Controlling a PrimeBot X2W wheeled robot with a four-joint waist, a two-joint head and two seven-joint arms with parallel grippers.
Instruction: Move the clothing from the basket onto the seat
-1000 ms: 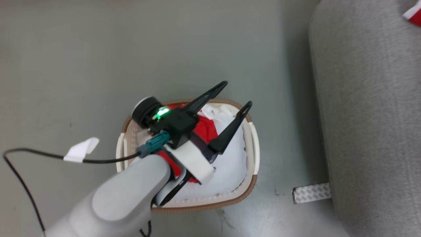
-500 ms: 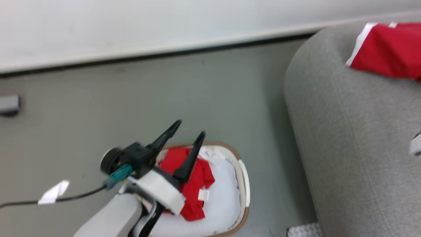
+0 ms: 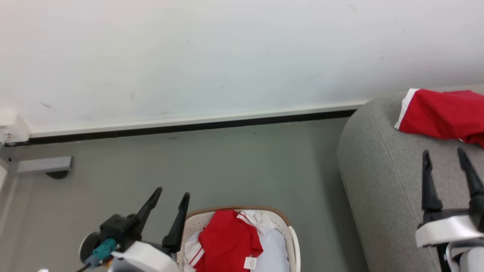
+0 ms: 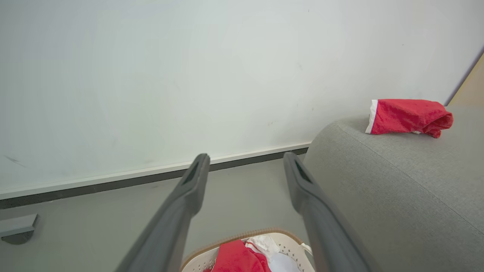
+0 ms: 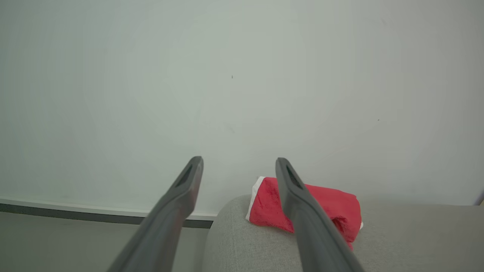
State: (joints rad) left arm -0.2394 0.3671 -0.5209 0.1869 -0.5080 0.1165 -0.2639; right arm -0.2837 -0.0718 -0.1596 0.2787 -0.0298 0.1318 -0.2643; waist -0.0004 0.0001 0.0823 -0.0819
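The left gripper (image 3: 172,192) hovers at the lower left, over the floor just beside the basket (image 3: 230,208). Its two dark fingers are spread wide and hold nothing; the left wrist view shows the same empty gap (image 4: 245,155). A teal connector (image 3: 100,251) is plugged in at its wrist.

To its right, a red garment (image 3: 227,241) with white stripes lies crumpled in the basket on a pale lining cloth (image 3: 275,247). A small white label (image 3: 250,262) hangs at the garment's lower edge. It carries faint print, too small to read. No other writing or brand mark can be made out.

Further right is the grey seat (image 3: 378,181), with the floor between it and the basket. A second red garment (image 3: 442,113) with a white hem lies on its top, near the wall.

The right gripper (image 3: 443,152) is over the seat cushion, just below that garment and apart from it. Its fingers stand wide apart, gripping nothing. In the right wrist view (image 5: 239,159) one finger crosses in front of the second red garment (image 5: 332,206), but whether it touches the cloth cannot be told.
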